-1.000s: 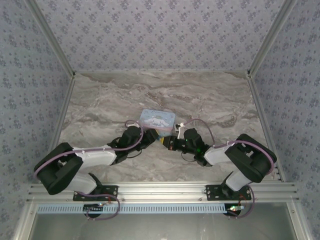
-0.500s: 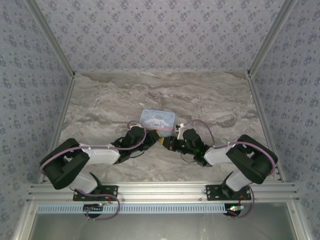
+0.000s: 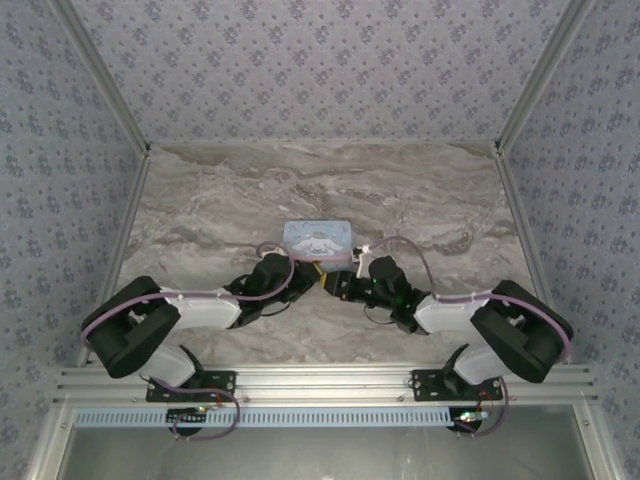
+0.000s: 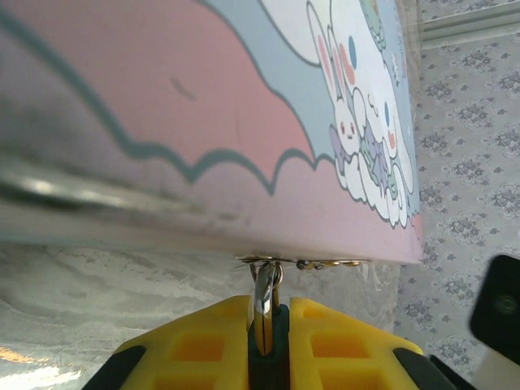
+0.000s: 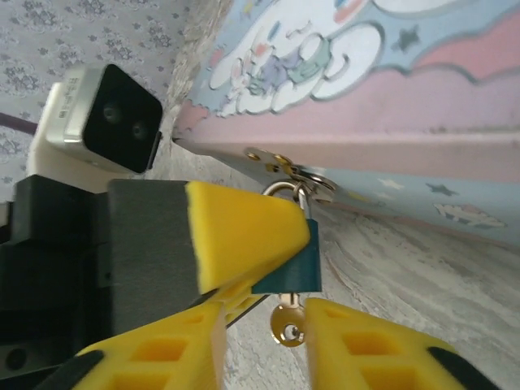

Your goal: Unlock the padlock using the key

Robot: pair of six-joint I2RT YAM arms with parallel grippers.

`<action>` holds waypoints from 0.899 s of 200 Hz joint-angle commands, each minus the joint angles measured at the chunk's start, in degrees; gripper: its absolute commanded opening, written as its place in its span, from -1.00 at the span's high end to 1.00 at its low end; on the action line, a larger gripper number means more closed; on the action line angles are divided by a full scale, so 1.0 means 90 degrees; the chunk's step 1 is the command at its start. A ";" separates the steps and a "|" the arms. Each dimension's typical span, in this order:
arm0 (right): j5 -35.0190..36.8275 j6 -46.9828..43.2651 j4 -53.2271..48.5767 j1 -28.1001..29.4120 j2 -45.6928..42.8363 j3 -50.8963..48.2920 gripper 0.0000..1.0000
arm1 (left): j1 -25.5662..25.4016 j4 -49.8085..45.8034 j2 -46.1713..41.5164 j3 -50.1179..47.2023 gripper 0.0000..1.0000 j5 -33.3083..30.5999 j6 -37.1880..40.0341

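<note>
the two arms meet in the middle of the marble table (image 3: pixel 220 200), right by the near side of a pale blue tin (image 3: pixel 317 238) with a white cartoon bunny on it.

the left gripper (image 4: pixel 269 310) is squeezed almost all the way in. it is holding the tiny blue-green padlock (image 5: pixel 292 264) tight between its yellow fingers (image 4: pixel 203 341). the padlock's thin metal hoop (image 4: pixel 263 299) pokes out past the finger tips. it hooks into the little metal loops (image 5: pixel 284 166) on the edge of the tin, just beyond the gripper. the tin's painted side is very close in front of this gripper, nearly touching it.

the right gripper (image 5: pixel 266 321) comes in from the other side, tip to tip with the left one. its yellow fingers are a little way apart, not wide. the key (image 5: pixel 286 325) sits in the gap between them. its small round shiny head hangs just under the padlock, as if it is stuck in the bottom of it. the key head is very near one finger, but i cannot tell if that finger is touching it. the other finger is clearly off it, so the right gripper is not pinching the key.

the padlock is just in front of the right finger tips, with one yellow finger of the left gripper pressed flat on its side.
</note>
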 commanded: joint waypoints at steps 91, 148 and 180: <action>0.1781 -0.4063 -0.3608 -0.0213 -0.4044 -0.0130 -0.99 | -0.0033 -0.0393 -0.0217 0.0433 1.00 -0.0205 -0.0545; 0.1253 -0.6127 -0.3669 -0.0053 -0.4608 -0.0136 -1.00 | -0.0035 -0.0825 -0.0190 0.0683 1.00 0.0002 -0.1561; 0.2165 -0.7388 -0.3865 0.0726 -0.4422 -0.0045 -1.00 | -0.0030 -0.1102 -0.0170 0.0829 1.00 0.0115 -0.2140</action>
